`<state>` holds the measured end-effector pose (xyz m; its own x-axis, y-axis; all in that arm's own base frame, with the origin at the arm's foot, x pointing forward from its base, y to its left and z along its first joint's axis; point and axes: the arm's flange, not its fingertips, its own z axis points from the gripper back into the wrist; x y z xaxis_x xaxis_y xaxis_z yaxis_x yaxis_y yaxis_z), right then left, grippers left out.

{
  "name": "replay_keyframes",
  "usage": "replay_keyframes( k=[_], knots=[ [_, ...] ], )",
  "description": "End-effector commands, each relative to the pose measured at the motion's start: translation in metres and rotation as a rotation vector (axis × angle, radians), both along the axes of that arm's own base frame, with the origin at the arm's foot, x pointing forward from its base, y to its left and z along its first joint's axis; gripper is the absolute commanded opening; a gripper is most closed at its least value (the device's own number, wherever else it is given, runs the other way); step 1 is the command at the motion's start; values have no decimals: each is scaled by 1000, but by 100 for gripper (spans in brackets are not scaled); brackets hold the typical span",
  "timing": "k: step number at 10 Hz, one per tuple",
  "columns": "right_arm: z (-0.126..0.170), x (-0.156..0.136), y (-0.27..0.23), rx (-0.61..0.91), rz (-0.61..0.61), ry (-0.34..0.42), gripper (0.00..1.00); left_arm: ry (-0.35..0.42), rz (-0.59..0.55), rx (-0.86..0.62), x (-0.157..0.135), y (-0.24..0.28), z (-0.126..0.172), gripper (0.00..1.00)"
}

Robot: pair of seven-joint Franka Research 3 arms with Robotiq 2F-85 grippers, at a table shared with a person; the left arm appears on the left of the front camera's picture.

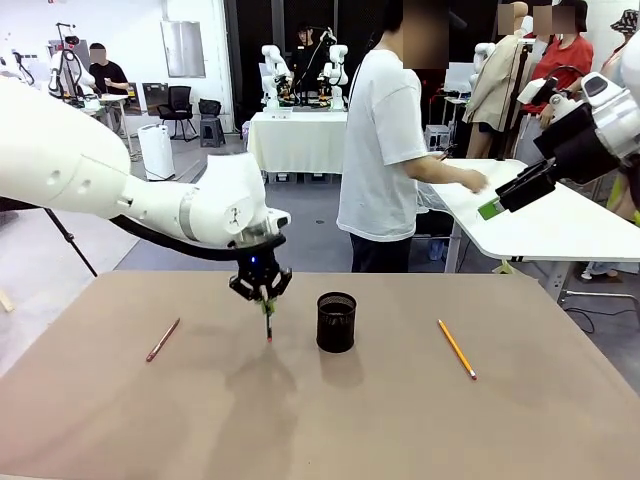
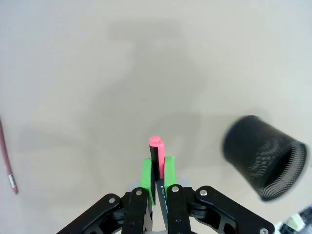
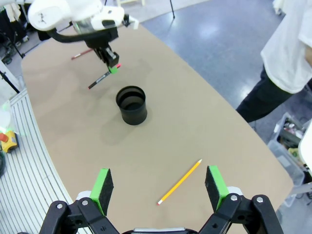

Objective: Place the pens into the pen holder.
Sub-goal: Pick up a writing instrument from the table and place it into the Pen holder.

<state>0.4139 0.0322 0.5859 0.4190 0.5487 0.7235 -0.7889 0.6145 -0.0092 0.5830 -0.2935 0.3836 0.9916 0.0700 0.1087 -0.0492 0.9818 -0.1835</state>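
My left gripper is shut on the dark pen with the red tip, which hangs tip-down over the brown table, a little left of the black mesh pen holder. In the left wrist view the green pads pinch this pen, with the holder off to the right. The brownish-pink pen lies flat at the left, and the yellow pencil lies flat at the right. My right gripper is raised at the far right, open and empty.
A person in a white shirt stands beyond the far edge, hand on a white side table. The brown table has bare room in front of the holder. A striped floor strip runs along the table's edge.
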Motion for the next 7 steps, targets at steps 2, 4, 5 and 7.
replay_keyframes(
  k=[2,4,5,7],
  knots=[
    [1,0,2,23,-3,8,100,-235,-203,-289,-29,14,39,0],
    [1,0,2,23,-3,8,100,-514,-339,-444,-44,7,56,0],
    [1,0,2,23,-3,8,100,-692,-413,-522,-59,2,63,0],
    [1,0,2,23,-3,8,100,-828,-693,-674,-63,9,58,0]
  ],
)
